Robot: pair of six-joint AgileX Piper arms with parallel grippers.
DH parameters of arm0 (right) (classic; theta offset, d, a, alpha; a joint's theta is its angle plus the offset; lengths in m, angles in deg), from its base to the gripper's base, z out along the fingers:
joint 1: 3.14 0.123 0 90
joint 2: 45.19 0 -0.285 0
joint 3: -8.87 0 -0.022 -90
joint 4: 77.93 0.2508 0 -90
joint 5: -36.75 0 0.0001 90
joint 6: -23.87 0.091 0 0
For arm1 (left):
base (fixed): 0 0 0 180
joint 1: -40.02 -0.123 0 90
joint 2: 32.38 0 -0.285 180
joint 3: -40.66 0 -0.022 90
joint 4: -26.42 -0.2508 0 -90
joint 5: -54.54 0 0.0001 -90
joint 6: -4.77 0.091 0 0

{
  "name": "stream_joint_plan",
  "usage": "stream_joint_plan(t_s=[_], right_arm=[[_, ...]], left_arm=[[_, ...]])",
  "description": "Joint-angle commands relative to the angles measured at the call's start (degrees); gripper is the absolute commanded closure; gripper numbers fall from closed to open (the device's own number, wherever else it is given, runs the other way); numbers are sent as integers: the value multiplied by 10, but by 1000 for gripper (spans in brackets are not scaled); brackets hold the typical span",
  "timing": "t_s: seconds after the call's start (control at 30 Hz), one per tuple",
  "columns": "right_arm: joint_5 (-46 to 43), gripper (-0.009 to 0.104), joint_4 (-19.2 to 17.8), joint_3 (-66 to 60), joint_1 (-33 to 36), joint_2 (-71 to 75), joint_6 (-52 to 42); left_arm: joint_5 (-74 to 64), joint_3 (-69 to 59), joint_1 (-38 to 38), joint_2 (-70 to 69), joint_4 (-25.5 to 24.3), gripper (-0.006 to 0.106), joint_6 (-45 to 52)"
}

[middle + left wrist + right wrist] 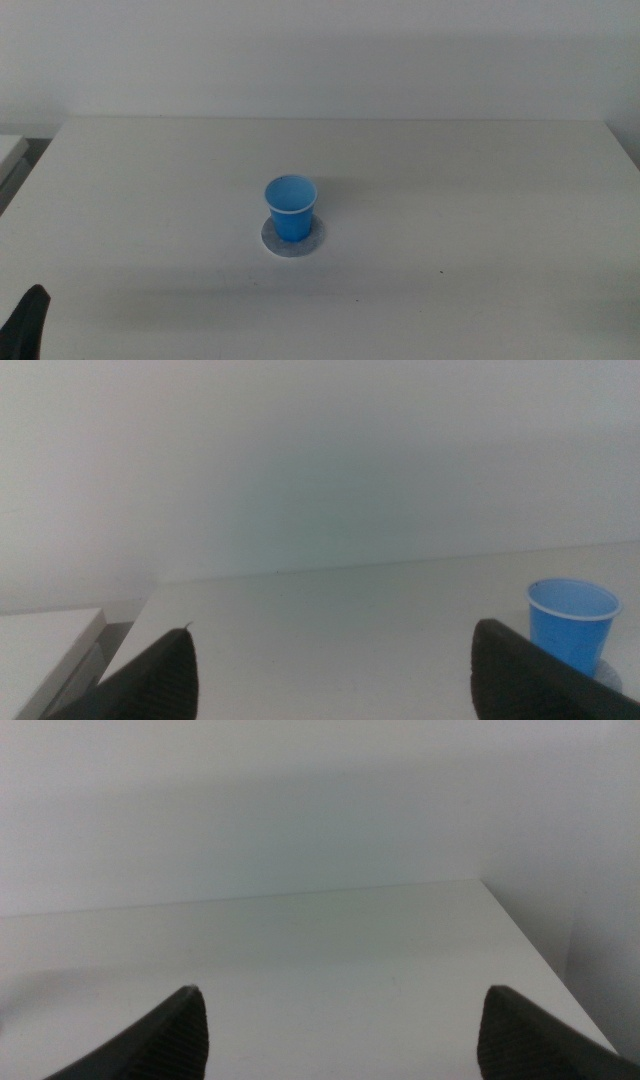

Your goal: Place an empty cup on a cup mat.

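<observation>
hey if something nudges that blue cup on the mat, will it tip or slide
The cup looks thin-walled and empty, so probably very light and easily shoved. It narrows toward its base on the cup mat, so a push near the rim would likely tip it. Hard squeezing might dent it.

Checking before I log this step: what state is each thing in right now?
cup: upright, empty, standing on the mat, not held.
cup mat: flat on the table, under the cup.
left gripper: open, empty, away from the cup.
right gripper: open, empty.
</observation>
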Motion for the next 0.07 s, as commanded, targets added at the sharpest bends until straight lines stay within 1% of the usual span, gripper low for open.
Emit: stream_joint_plan(t_s=[0.0,0.03], right_arm=[[-5,4,-8,-2,-5,3,-2],[-5,4,-8,-2,-5,3,-2]], left_arm=[[3,0,1,-2,2,7,-2],[3,0,1,-2,2,7,-2]])
